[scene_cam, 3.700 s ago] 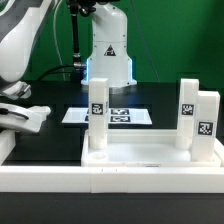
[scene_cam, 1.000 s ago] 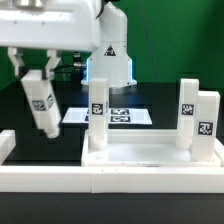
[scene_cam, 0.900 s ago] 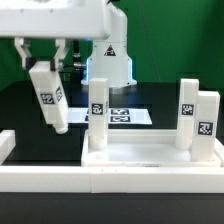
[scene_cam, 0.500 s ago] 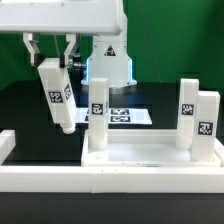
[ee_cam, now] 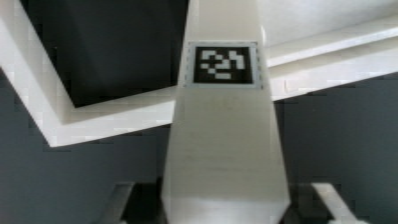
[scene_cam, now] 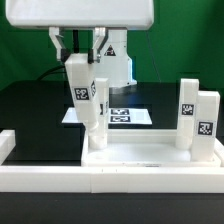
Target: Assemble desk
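The white square-section plastic leg with a black-and-white tag (scene_cam: 83, 95) hung tilted above the white rimmed tabletop panel (scene_cam: 140, 158), clamped in the two-finger gripper (scene_cam: 77, 55). It should be straightened over its corner hole before descending, clear of the neighbouring upright leg (scene_cam: 98, 128).

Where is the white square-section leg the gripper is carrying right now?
The white square-section leg hangs from the gripper left of centre in the exterior view, just in front of the upright leg on the white tabletop panel.
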